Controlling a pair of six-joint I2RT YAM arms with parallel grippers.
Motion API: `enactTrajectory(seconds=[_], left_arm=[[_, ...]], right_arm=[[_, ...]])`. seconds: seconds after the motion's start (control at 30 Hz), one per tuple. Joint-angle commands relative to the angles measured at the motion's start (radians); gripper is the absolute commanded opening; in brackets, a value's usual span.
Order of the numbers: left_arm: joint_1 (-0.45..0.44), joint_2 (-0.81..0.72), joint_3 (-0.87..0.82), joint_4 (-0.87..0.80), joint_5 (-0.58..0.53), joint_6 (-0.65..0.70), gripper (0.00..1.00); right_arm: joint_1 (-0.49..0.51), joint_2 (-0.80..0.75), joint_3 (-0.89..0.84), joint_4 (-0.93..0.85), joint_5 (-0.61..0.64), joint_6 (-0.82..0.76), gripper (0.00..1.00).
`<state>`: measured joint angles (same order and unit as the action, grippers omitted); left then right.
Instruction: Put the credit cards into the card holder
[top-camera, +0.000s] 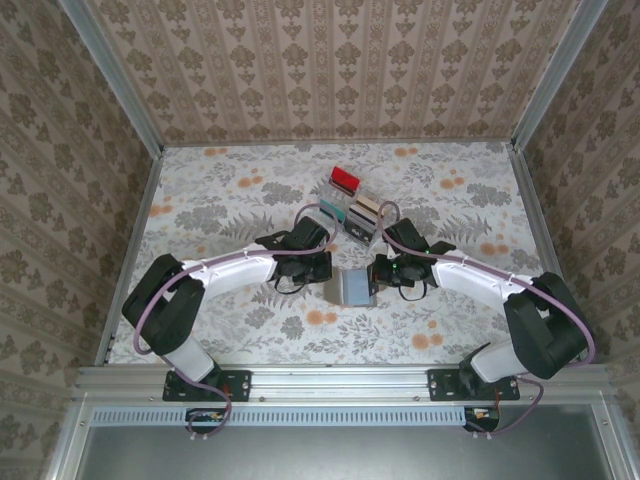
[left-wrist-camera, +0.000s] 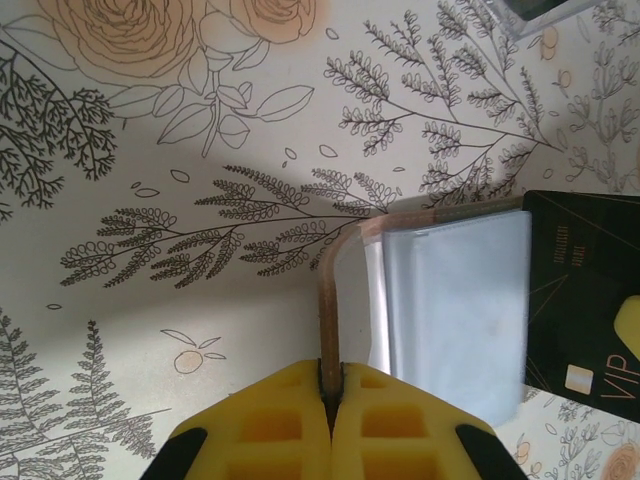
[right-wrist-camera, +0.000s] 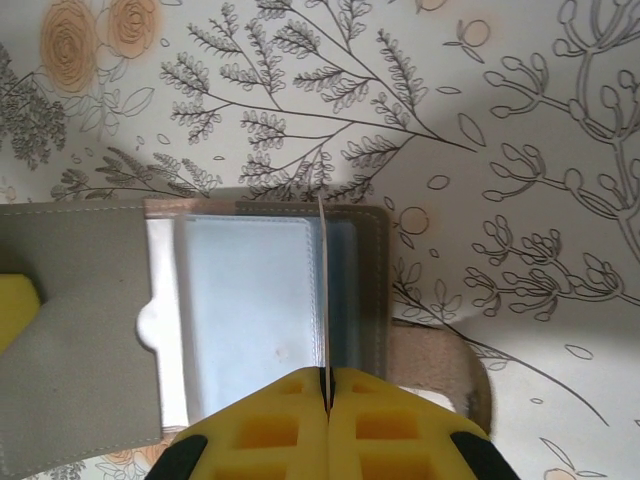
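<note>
**Open card holder, one card at its pocket**

Grey, roughly square folding card holder (top-camera: 356, 288): lies opened on the floral-patterned counter (top-camera: 220, 200), at 6 o'clock from the clear plastic slotted rack (top-camera: 352, 205).

Left fingers (left-wrist-camera: 331, 392), at the holder's 9 o'clock: pressed together on the thin edge of its cover, apparently to keep it spread and steady.

Right fingers (right-wrist-camera: 326, 390), at the holder's 3 o'clock: pinching a black plastic credit card with gold lettering (left-wrist-camera: 585, 300). The card is poised over the pale inner pocket (right-wrist-camera: 250, 300), probably lined up for sliding in.

Red plastic credit card (top-camera: 345, 179) and others: standing in the rack, awaiting transfer.

Judged stage: insertion not yet complete.
</note>
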<state>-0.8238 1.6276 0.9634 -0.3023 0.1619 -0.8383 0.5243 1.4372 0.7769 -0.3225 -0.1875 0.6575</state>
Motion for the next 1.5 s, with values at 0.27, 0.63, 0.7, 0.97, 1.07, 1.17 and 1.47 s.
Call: enactTrajectory(seconds=[0.27,0.63,0.7,0.97,1.07,1.17,1.47], left_arm=[[0.000,0.018,-0.002,-0.012,0.016,-0.007,0.00],[0.001,0.024,-0.015,0.009,0.005,-0.020,0.00],[0.003,0.027,-0.028,0.036,0.013,-0.028,0.00],[0.020,0.028,-0.074,0.106,0.027,-0.060,0.02],[0.023,0.017,-0.087,0.102,0.015,-0.065,0.07],[0.024,0.003,-0.095,0.078,-0.006,-0.068,0.16],[0.016,-0.109,-0.155,0.048,-0.117,-0.108,0.53]], right_arm=[[0.038,-0.039,0.054,-0.040,0.009,-0.009,0.00],[0.043,-0.066,0.039,0.069,-0.137,0.059,0.00],[0.047,-0.037,0.023,0.147,-0.196,0.110,0.00],[0.063,0.079,-0.008,0.250,-0.184,0.177,0.00],[0.063,0.110,-0.017,0.253,-0.168,0.179,0.00],[0.062,0.130,-0.030,0.250,-0.144,0.182,0.00],[0.060,0.158,-0.059,0.271,-0.134,0.197,0.00]])
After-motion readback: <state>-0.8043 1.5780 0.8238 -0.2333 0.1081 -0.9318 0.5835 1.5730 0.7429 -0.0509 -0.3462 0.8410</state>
